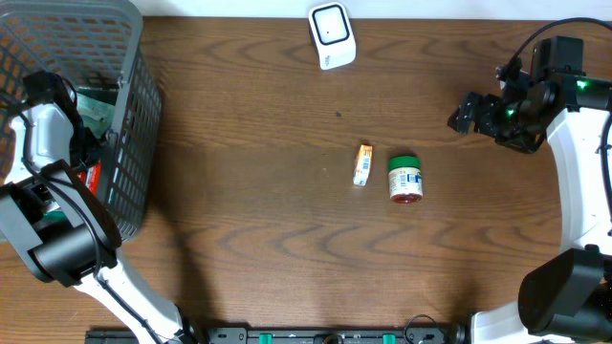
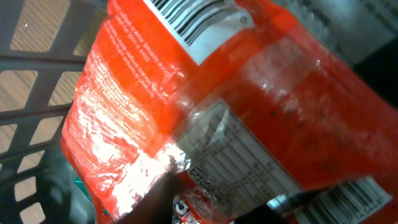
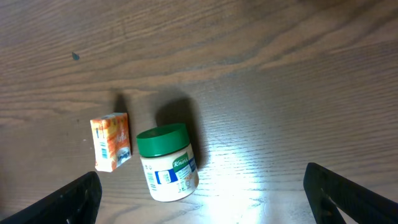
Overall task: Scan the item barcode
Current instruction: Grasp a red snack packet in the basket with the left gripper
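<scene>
1. The red packet (image 2: 249, 124) fills the left wrist view. It lies inside the basket (image 1: 134, 143) at the overhead frame's left edge, long axis upper left to lower right.
2. Left jaws are close against it; I cannot tell whether they grip.
3. Right jaws stand wide, empty, far right.
4. The scanner (image 1: 332, 36) sits top centre; the basket wall stands between.

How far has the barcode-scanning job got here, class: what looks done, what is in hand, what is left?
Done: a small box and a jar lie out on the table; whether scanned, I cannot tell. In hand: the left gripper is down in the basket, close against a red packet. Left: releasing that packet in the basket, if the jaws grip it, which I cannot tell; the right gripper hangs open.
</scene>
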### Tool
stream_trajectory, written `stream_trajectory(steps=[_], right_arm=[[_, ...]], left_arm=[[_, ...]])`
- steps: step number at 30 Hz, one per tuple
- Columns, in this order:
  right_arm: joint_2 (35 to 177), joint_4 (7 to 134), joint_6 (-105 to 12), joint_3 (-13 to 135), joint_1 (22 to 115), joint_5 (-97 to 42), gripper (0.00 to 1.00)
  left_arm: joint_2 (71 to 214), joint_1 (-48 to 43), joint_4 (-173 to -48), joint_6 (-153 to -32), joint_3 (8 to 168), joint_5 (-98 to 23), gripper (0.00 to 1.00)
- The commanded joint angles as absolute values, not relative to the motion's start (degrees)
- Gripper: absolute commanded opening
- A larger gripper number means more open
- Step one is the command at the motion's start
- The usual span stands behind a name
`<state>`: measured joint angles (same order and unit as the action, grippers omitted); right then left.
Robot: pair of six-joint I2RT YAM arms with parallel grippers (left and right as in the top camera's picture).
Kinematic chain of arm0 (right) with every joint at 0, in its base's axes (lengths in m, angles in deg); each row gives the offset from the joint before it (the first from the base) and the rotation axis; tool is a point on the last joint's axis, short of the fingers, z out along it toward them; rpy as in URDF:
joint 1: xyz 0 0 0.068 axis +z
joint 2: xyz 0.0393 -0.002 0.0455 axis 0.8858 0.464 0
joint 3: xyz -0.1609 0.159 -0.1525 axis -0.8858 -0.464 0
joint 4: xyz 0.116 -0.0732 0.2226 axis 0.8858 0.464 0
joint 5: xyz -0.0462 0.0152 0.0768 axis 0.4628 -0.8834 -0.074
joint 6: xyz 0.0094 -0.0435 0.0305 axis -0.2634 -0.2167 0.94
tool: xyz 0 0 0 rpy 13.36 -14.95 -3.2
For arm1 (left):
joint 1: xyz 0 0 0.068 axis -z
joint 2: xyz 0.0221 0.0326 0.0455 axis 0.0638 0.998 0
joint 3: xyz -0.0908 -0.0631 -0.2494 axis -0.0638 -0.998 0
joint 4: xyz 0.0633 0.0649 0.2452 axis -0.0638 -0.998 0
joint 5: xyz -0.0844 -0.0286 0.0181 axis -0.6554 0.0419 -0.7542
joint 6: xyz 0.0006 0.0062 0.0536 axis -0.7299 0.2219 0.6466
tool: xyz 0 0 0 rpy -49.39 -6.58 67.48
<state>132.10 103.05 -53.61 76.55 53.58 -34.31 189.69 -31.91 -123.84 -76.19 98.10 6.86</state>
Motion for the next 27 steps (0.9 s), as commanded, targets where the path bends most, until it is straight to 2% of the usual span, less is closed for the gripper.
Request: stream_trajectory(steps=[1,2,17,20,21,23,25,27], right_arm=[[131.5,103.2,-53.8,76.5,52.9,-34.8,0.99],[131.5,103.2,-53.8,76.5,52.9,-34.8,0.99],[131.5,103.2,-53.8,76.5,52.9,-34.8,0.99],[131.5,103.2,-53.8,76.5,52.9,-34.8,0.99],[131.5,103.2,-53.8,76.5,52.9,-34.8,0.99],[131.5,103.2,-53.8,76.5,52.9,-34.8,0.99],[131.5,103.2,-53.8,76.5,52.9,-34.8,0.99],[131.5,103.2,-53.8,76.5,52.9,-34.8,0.99]], left_arm=[[189.7,-32.4,-124.2,-76.4,98.9,6.1,0.11],[189.0,-32.4,-124.1,-76.4,99.1,6.1,0.07],[163.4,-32.4,-118.0,-78.0,99.7,6.1,0.07],[158.5,-32.3,-117.6,-81.8,99.7,6.0,0.07],[157.7,-32.3,-117.7,-81.9,99.7,5.8,0.17],[157.3,-32.3,-118.2,-82.0,99.7,4.9,0.56],[157.8,-32.4,-118.6,-82.0,99.1,3.9,0.72],[159.3,-32.3,-118.8,-82.0,97.6,3.9,0.80]])
